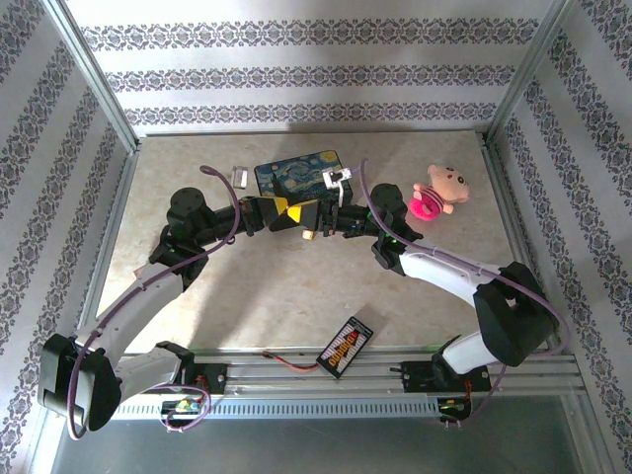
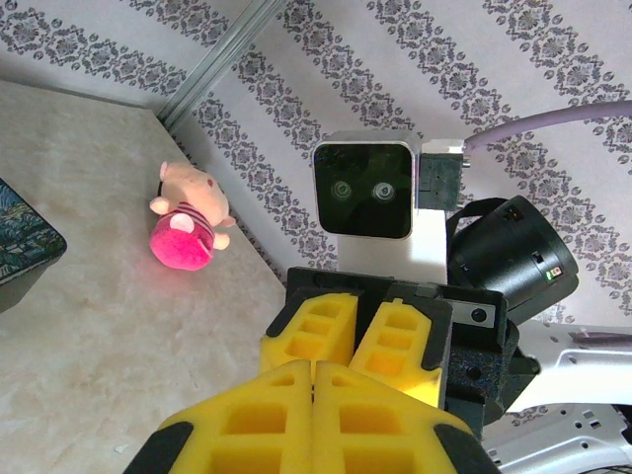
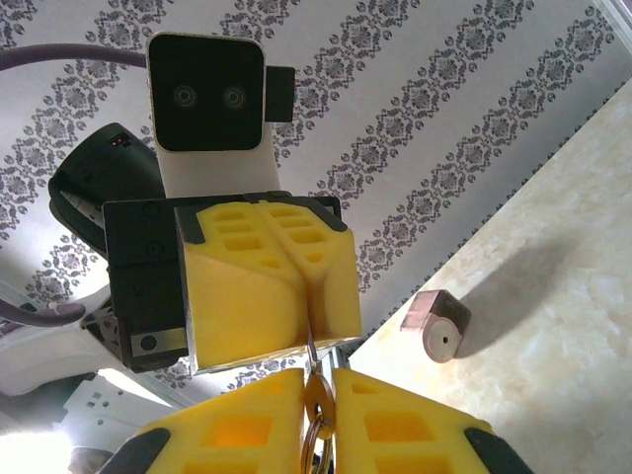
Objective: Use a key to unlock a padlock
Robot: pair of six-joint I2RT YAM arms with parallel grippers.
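Starry Night box (image 1: 296,170), closed, on desk (image 1: 267,296). Left end effector (image 2: 314,383) pinches key (image 3: 310,346); right end effector (image 2: 367,346) clamps padlock (image 3: 315,393).

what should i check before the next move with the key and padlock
1. Right tool shut on the padlock: ok, the brass body sits pinched between its pads.
2. Left tool shut on the key: ok, a thin grey blade sticks out of its closed seam.
3. Key pointed at the padlock: ok, the blade runs straight down to the brass body.
4. Key tip seated in the keyhole: cannot tell, the pads hide the joint.
5. Shackle locked or free: cannot tell, just a loop at the picture's edge.
6. Clearance from the Starry Night box: cannot tell, the top view puts both tools just in front of it, height unclear.
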